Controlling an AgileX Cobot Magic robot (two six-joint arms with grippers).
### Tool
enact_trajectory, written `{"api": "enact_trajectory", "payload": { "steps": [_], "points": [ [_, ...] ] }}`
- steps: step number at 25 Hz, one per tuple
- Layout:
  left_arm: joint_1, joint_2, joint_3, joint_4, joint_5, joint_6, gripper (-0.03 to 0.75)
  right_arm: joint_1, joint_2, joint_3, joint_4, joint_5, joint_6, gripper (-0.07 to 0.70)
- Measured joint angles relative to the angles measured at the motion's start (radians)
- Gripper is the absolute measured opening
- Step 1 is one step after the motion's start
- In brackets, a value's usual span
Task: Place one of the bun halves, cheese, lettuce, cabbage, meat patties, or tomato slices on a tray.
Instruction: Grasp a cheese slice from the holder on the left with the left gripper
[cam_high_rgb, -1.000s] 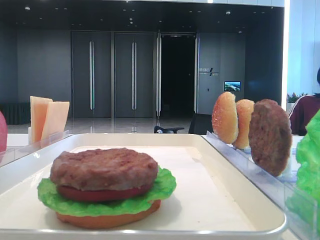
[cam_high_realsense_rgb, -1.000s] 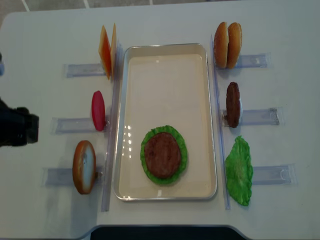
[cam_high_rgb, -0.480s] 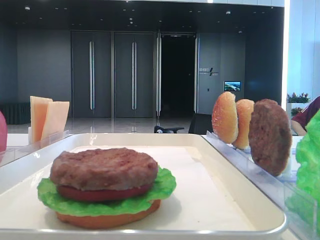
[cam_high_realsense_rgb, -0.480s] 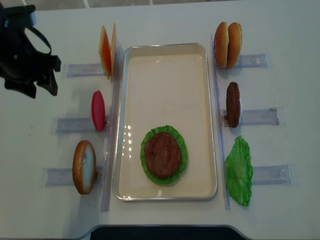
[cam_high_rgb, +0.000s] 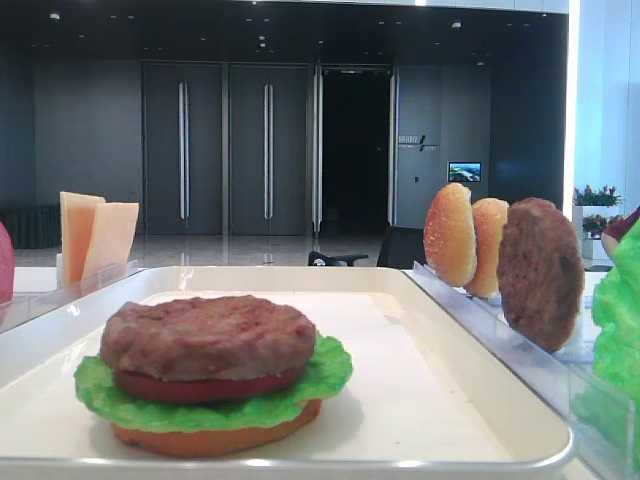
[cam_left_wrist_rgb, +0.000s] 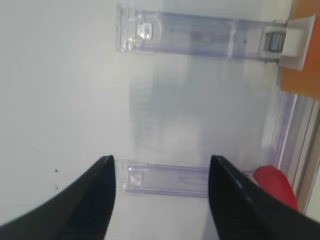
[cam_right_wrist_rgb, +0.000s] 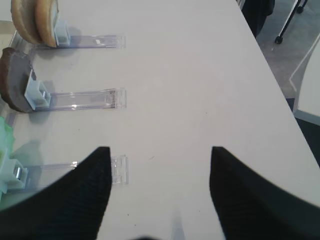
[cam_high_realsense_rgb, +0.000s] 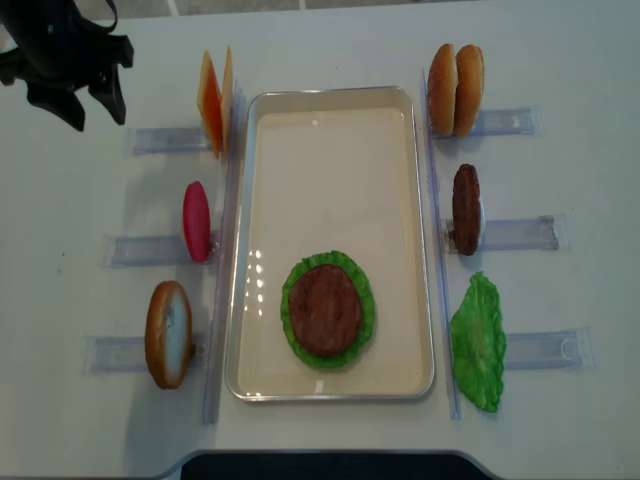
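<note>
On the white tray (cam_high_realsense_rgb: 330, 170) lies a stack with a meat patty (cam_high_realsense_rgb: 325, 310) on top, over lettuce, a tomato slice and a bun half (cam_high_rgb: 210, 438). Two cheese slices (cam_high_realsense_rgb: 212, 100) stand in a rack left of the tray's far end. My left gripper (cam_high_realsense_rgb: 97, 115) hovers open and empty left of that cheese, above a clear rack (cam_left_wrist_rgb: 170, 177), with the cheese (cam_left_wrist_rgb: 302, 65) at the view's right edge. My right gripper (cam_right_wrist_rgb: 160, 150) is open and empty over bare table, right of the racks.
Left racks also hold a tomato slice (cam_high_realsense_rgb: 196, 220) and a bun half (cam_high_realsense_rgb: 168, 333). Right racks hold two bun halves (cam_high_realsense_rgb: 455, 90), a meat patty (cam_high_realsense_rgb: 465, 208) and lettuce (cam_high_realsense_rgb: 478, 340). The table's right edge (cam_right_wrist_rgb: 280, 90) lies close to the right gripper.
My left gripper has travelled from the table's left-middle edge toward the far-left corner, ending beside the cheese rack. Its jaws stayed open. Nothing on the tray or racks moved.
</note>
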Motion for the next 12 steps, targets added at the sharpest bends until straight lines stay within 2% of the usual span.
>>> {"api": "enact_trajectory", "payload": {
  "steps": [4,12],
  "points": [
    [0.0,0.027,-0.054,0.0,0.001,-0.003,0.452,0.0,0.0,0.0,0.0,0.0,0.0,0.44],
    [0.0,0.031,-0.059,0.0,0.004,-0.003,0.452,0.0,0.0,0.0,0.0,0.0,0.0,0.44]
  ]
}}
